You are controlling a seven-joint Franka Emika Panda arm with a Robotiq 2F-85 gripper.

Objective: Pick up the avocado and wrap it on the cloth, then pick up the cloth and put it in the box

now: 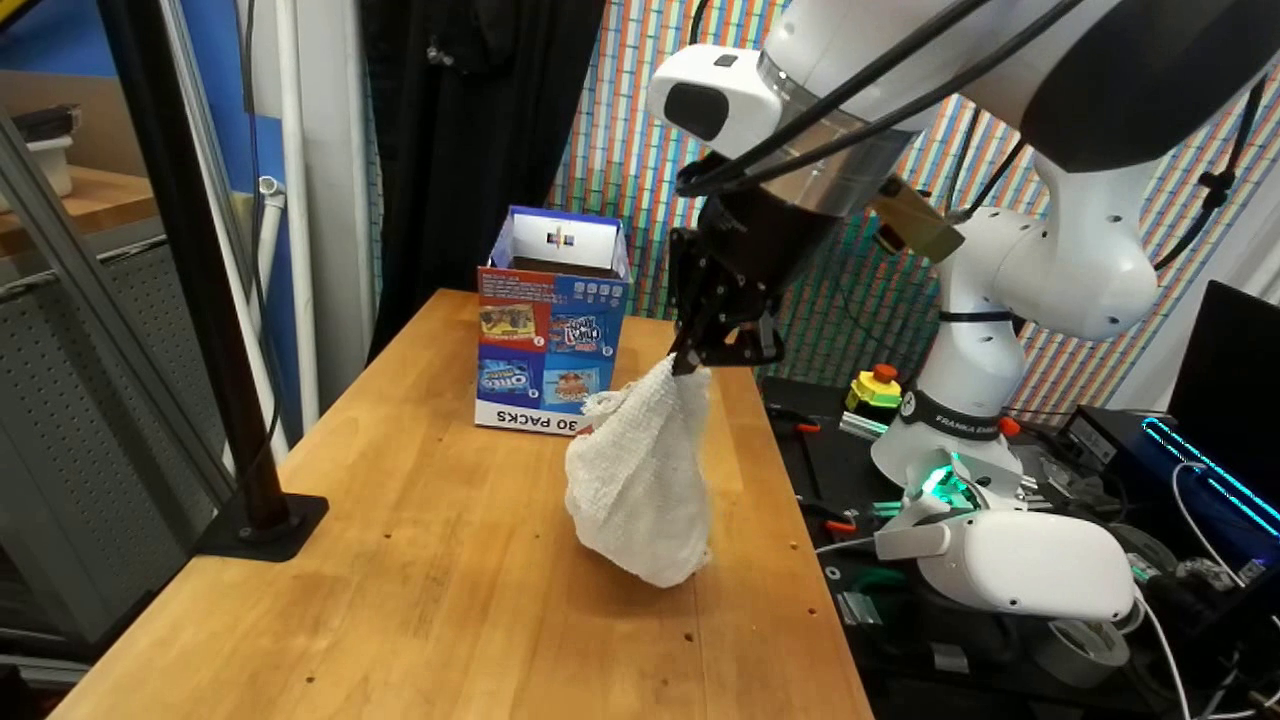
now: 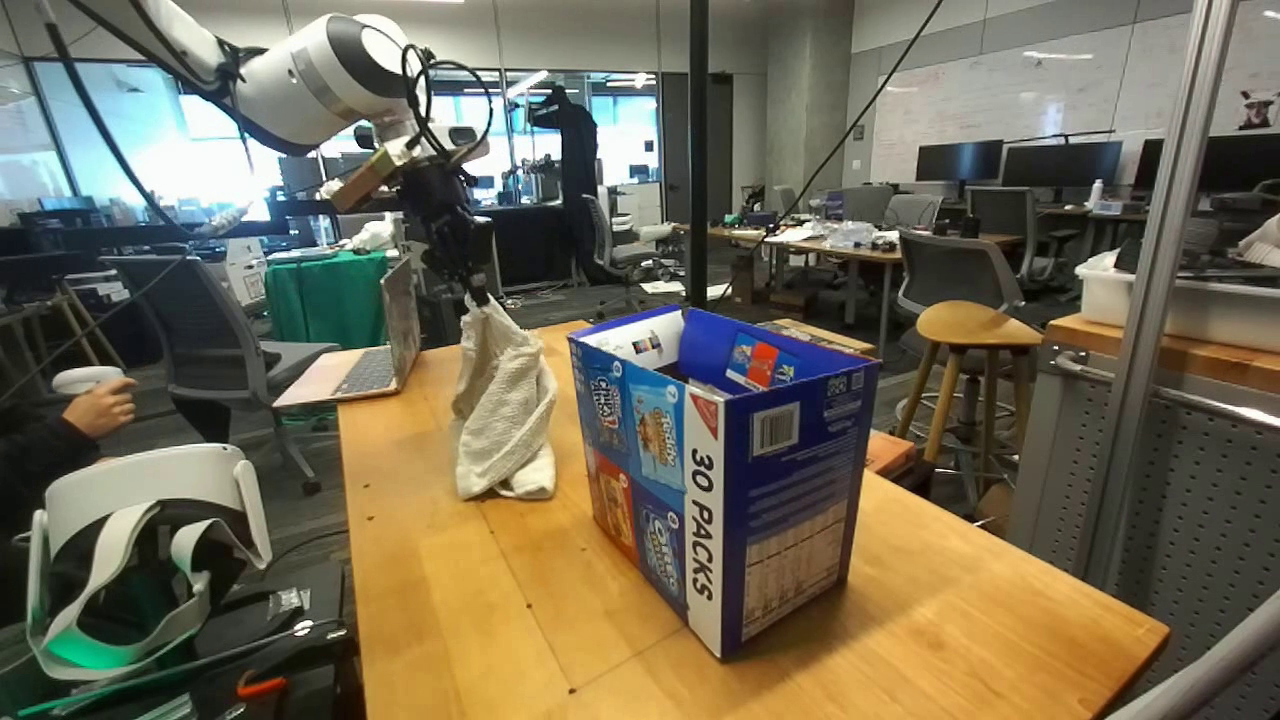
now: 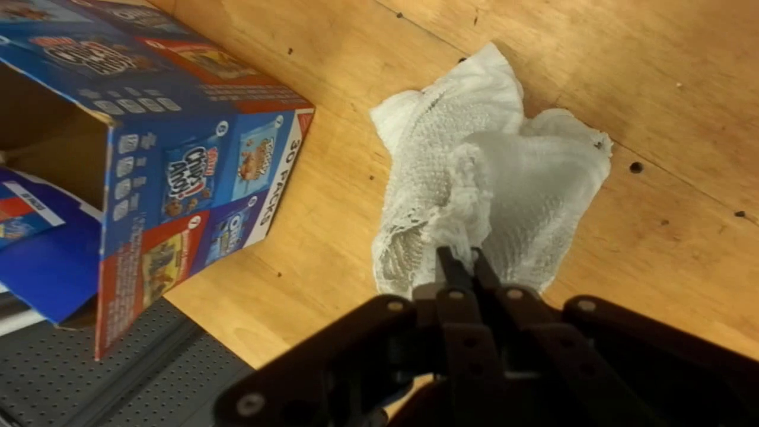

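Over the wooden tabletop point(image 1: 440, 560), the Robotiq gripper point(image 3: 460, 255) pinches the white cloth point(image 1: 645, 490) by its top, near the cookie box point(image 2: 790, 520); the avocado, unseen, presumably inside, could drop out, since the folds look loose.

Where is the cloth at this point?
In an exterior view, the cloth is left of the box, its top pinched in the gripper over the table.

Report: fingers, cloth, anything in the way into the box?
Fingers shut on cloth. Cloth hangs low outside open box; avocado not visible. Box wall in the way.
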